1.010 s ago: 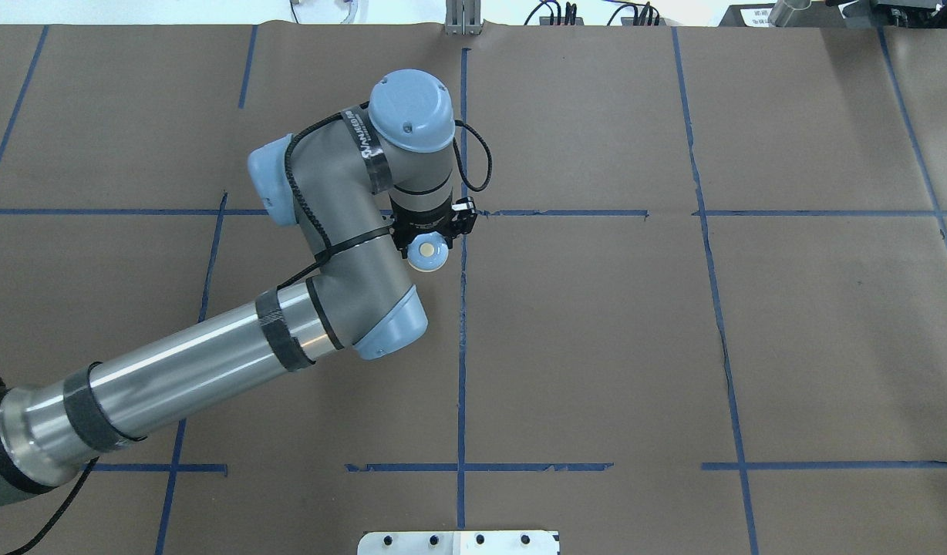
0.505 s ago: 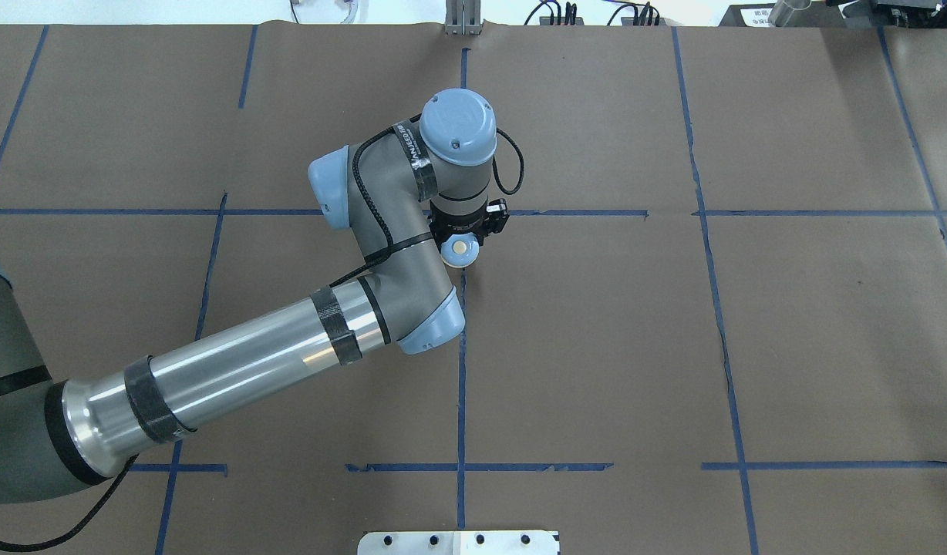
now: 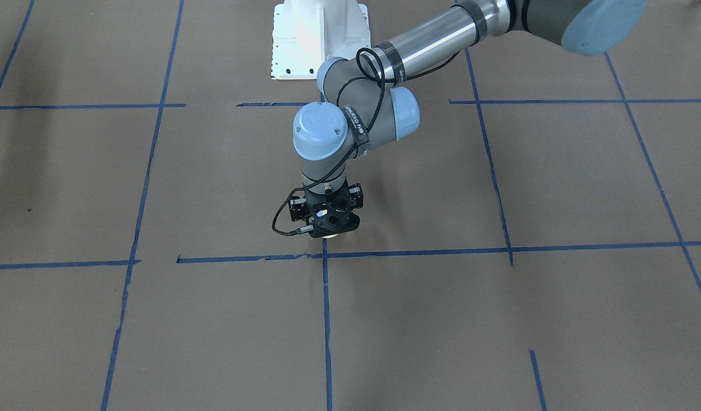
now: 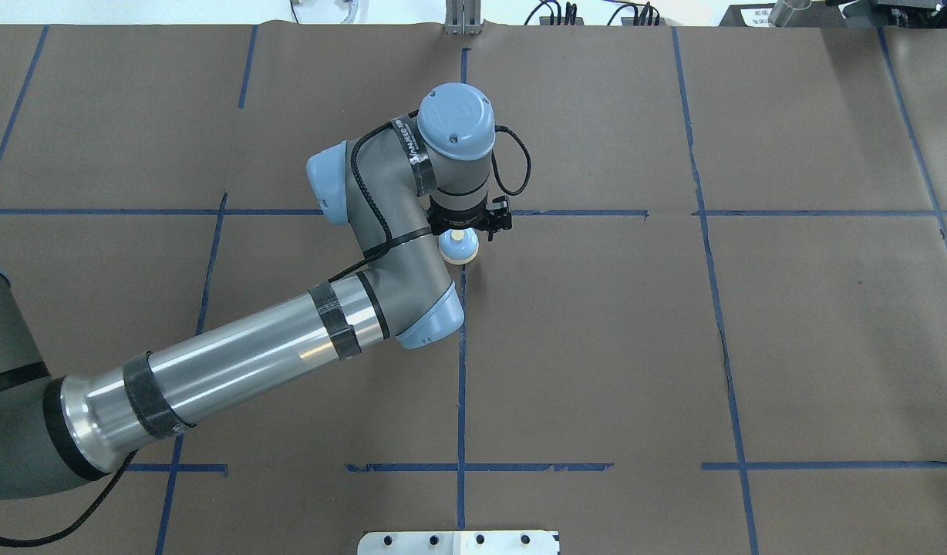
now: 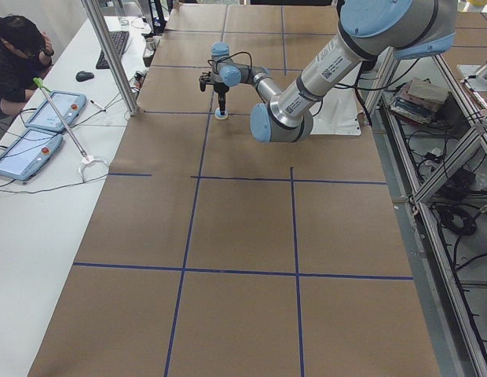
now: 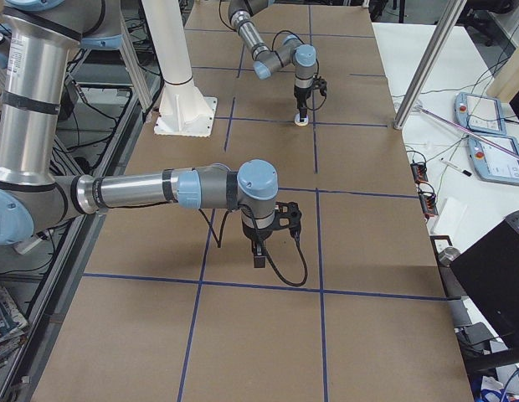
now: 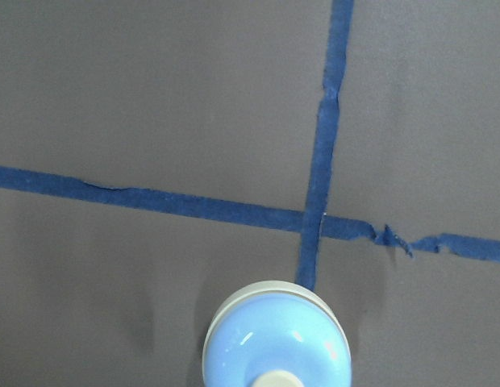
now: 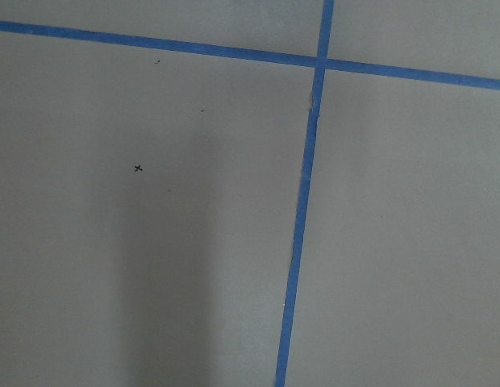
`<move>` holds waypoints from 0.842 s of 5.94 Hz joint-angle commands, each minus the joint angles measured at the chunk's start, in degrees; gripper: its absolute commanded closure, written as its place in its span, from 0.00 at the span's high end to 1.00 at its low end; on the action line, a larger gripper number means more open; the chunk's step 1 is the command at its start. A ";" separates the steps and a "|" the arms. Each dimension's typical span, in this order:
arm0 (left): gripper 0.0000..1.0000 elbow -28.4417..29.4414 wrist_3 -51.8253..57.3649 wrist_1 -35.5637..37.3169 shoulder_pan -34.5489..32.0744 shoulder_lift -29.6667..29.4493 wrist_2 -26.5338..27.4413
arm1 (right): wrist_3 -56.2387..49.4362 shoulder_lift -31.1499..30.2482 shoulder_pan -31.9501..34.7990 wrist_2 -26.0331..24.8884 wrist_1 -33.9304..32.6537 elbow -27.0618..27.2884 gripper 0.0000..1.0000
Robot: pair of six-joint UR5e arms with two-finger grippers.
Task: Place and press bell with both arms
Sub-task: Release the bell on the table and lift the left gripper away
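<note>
The light-blue bell [image 4: 459, 248] with its cream rim and button sits upright under my left gripper [image 4: 462, 233], at the blue tape crossing in mid-table. The left gripper points straight down and is open just above the bell. The bell is at or just above the paper; I cannot tell if it touches. It also shows in the left wrist view [image 7: 276, 343], in the exterior left view [image 5: 221, 115] and as a cream sliver under the gripper [image 3: 326, 221] in the front view. My right gripper [image 6: 258, 258] hangs over bare paper, seen only from the side; I cannot tell its state.
Brown paper with blue tape lines [image 4: 461, 370] covers the table. The white bolted pedestal [image 3: 319, 34] stands at the robot's side of the table. Operator tablets [image 5: 47, 114] and a metal post [image 5: 110, 55] are on the side bench beyond the paper.
My left arm carried the bell to the right to the tape crossing, then lowered it slightly. The bell looks smaller and its cream rim now shows.
</note>
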 commanded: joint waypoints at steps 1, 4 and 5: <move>1.00 -7.41 7.35 8.11 -3.95 1.81 -4.79 | 0.04 0.05 0.00 0.00 0.00 0.15 1.00; 1.00 -32.35 35.15 15.73 -16.31 25.90 -5.42 | 0.74 2.14 -1.49 1.58 0.09 0.24 1.00; 1.00 -34.24 44.58 15.73 -22.55 32.61 -12.30 | 1.70 3.63 -1.93 1.93 0.00 0.33 1.00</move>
